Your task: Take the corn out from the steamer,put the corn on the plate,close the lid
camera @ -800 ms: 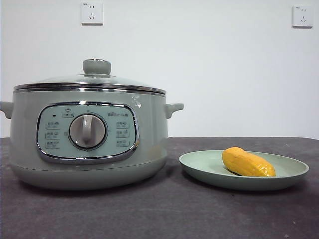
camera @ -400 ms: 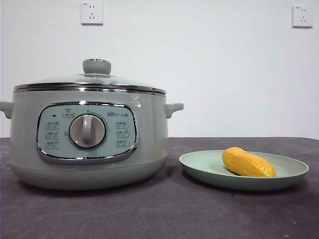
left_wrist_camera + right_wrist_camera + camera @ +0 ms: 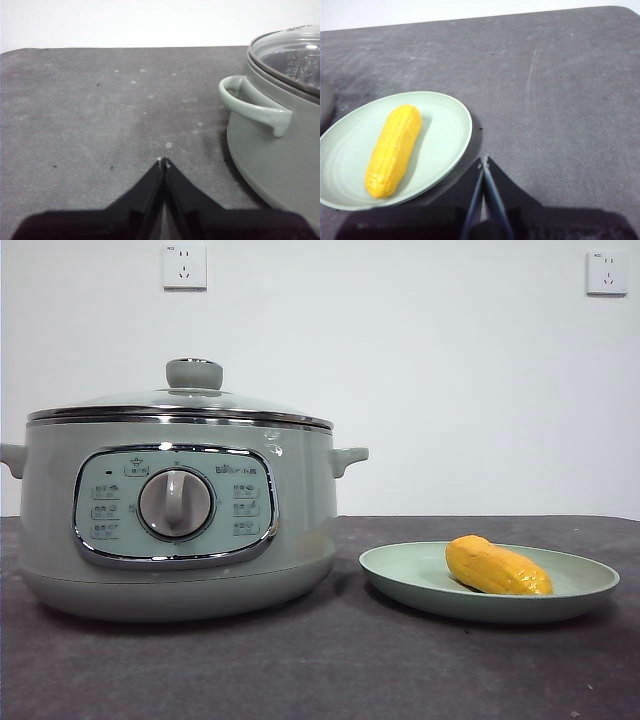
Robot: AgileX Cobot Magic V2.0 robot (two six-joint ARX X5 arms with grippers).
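Front view, steamer: the steamer (image 3: pixel 175 515) stands on the left of the dark table (image 3: pixel 330 670); its chrome-framed control panel (image 3: pixel 176 507) with central knob faces the camera; a small side handle projects from each flank.
Front view, lid: the lid (image 3: pixel 185 400) sits seated on the steamer's steel rim, level, knob uppermost; pot closed.
Front view, plate: the plate (image 3: pixel 400 575) rests on the table to the right of the steamer, near it but not touching.
Front view, corn: the corn (image 3: pixel 497 566) lies on its side inside the plate, towards the plate's right half, one end resting higher than the other.
Front view, background: two wall sockets (image 3: pixel 184 265) on the white wall; neither arm appears in this view.
Left wrist view, left gripper: the left gripper (image 3: pixel 164 161) hovers over bare table; jaws pressed together tip to tip, nothing between them; clear of the steamer.
Left wrist view, steamer: one side handle (image 3: pixel 252 105) and part of the pot wall show near the gripper; the glass lid rests on the rim above the handle.
Right wrist view, right gripper: the right gripper (image 3: pixel 484 161) is over the table just beside the plate's rim; jaws closed on each other, empty.
Right wrist view, plate and corn: the corn lies lengthwise in the plate; both apart from the gripper.
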